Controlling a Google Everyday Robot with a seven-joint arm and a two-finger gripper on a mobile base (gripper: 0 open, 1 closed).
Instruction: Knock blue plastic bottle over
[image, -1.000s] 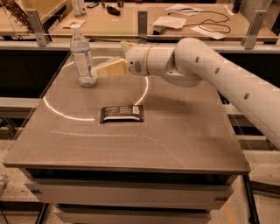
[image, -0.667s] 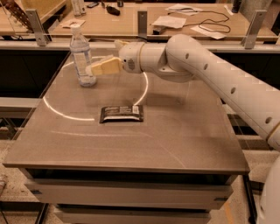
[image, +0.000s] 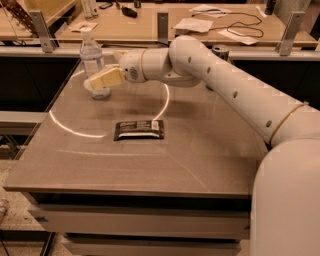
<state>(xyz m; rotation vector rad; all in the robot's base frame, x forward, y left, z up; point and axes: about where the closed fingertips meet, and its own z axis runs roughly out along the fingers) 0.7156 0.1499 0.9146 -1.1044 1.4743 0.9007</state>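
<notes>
Blue plastic bottle (image: 92, 56) stands upright near the far left corner of the table (image: 210, 165). The gripper (image: 100, 80) sits low against it, with its yellow tip lying across the bottle's lower half on the near side. It looks to be touching, though that is not certain, and the claw is wide open. The bottle is clear, thin-walled and tall on a small base, so it is probably light and tips readily. On the smooth tabletop a low push may only slide it. No grip is needed, and a sideways shove higher up, around the label or shoulder, should topple it. Being round, it may then roll, and the left edge is near. The white arm (image: 235, 85) reaches in from the right. A dark packet (image: 139, 130) lies flat mid-table, well apart. A drink can (image: 220, 50) stands behind the arm.
</notes>
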